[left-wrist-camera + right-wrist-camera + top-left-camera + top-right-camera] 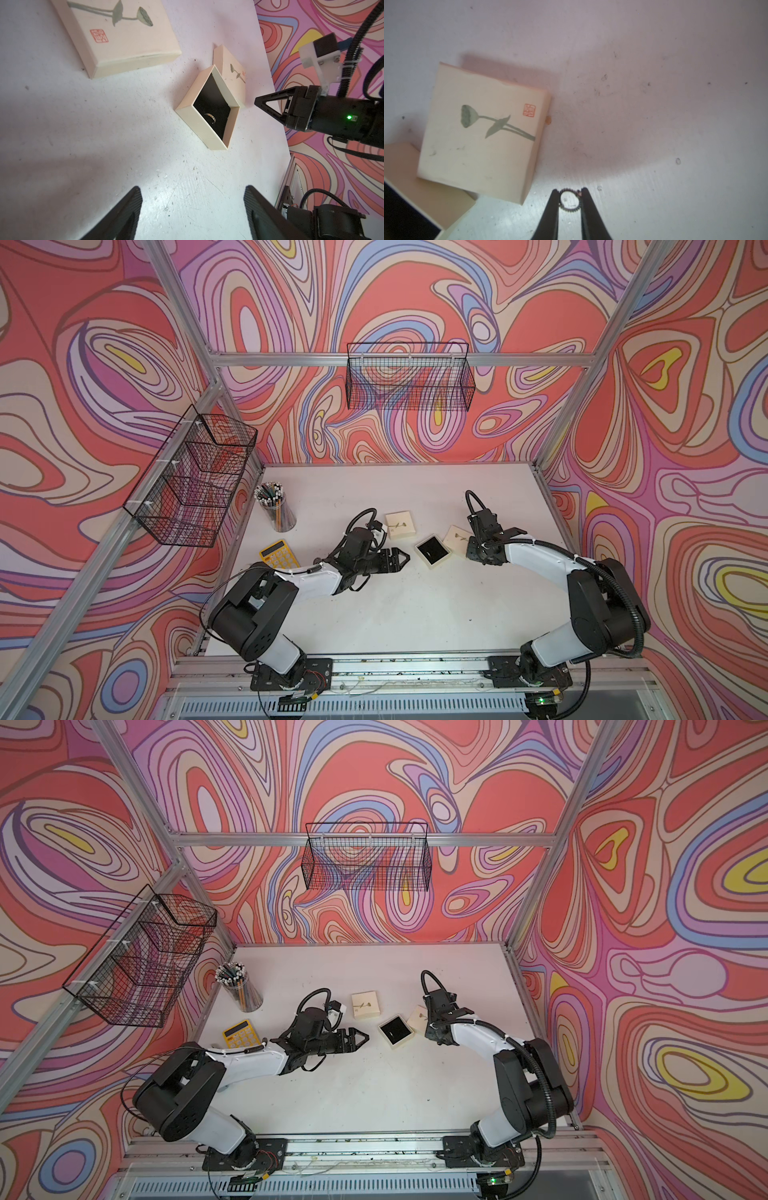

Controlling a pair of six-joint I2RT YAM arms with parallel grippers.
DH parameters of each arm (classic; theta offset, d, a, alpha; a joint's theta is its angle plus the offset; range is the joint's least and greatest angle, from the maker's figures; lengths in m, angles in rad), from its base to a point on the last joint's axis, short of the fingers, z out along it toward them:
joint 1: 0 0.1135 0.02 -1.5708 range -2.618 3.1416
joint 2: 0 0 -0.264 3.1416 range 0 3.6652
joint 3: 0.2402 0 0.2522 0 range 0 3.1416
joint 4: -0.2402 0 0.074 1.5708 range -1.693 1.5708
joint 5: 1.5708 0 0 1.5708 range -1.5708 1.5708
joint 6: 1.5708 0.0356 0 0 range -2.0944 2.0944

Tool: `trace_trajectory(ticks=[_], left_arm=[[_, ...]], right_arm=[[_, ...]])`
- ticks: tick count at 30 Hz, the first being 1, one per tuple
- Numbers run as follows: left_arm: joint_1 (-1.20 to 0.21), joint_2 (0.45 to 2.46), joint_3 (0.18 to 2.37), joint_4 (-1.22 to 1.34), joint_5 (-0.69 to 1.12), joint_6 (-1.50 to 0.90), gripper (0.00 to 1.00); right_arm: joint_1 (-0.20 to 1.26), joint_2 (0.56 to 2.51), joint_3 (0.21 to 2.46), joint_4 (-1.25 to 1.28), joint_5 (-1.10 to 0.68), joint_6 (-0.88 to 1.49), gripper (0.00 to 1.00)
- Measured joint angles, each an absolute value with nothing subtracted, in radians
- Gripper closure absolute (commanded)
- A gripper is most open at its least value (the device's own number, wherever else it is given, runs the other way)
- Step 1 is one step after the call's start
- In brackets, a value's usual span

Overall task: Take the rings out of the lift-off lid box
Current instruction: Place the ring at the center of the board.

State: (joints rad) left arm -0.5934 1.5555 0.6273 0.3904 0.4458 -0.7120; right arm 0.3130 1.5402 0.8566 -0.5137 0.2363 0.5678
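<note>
My right gripper [570, 190] is clenched on a ring [571, 211]. The thin toothed hoop is pinched across its width between the two fingertips and held clear of the box, over bare table [654, 104] just beside the lid [481, 133]. My left gripper [192, 188] is empty, with its jaws spread wide. It hovers near the box [433, 550] and points at it.

In a top view the box lies a little right of and below the frame's middle, its black lining exposed. The lid is set down at its right, partly under my right arm. So the lid is off and one ring is out, though not yet put down.

The left wrist view shows a second ring [210, 118] standing upright in the lining, near the middle of one side of the box. That one is left to fetch. I see no other hoop in the box, and the specks on the table are too small to tell whether any are rings.

A second box [400, 524] sits up and left of the open one in the same top view, its lid on. I cannot tell what it holds.

By my reckoning the task is partway through. This ring needs setting down on the table, then the other one must be picked out of the box.
</note>
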Motion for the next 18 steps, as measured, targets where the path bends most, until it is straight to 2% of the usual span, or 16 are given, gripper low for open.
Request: trace_trajectory(ticks=[3, 11, 18], left_arm=[[-0.593, 1.555, 0.627, 0.39, 0.446, -0.712, 0.19], [-0.593, 1.555, 0.627, 0.39, 0.446, -0.712, 0.19], [-0.593, 1.562, 0.659, 0.386, 0.446, -0.71, 0.19]], right_arm=[[0.294, 1.544, 0.84, -0.507, 0.219, 0.578, 0.82], [0.284, 1.585, 0.821, -0.477, 0.174, 0.599, 0.56], [0.283, 1.548, 0.821, -0.485, 0.14, 0.603, 0.55]])
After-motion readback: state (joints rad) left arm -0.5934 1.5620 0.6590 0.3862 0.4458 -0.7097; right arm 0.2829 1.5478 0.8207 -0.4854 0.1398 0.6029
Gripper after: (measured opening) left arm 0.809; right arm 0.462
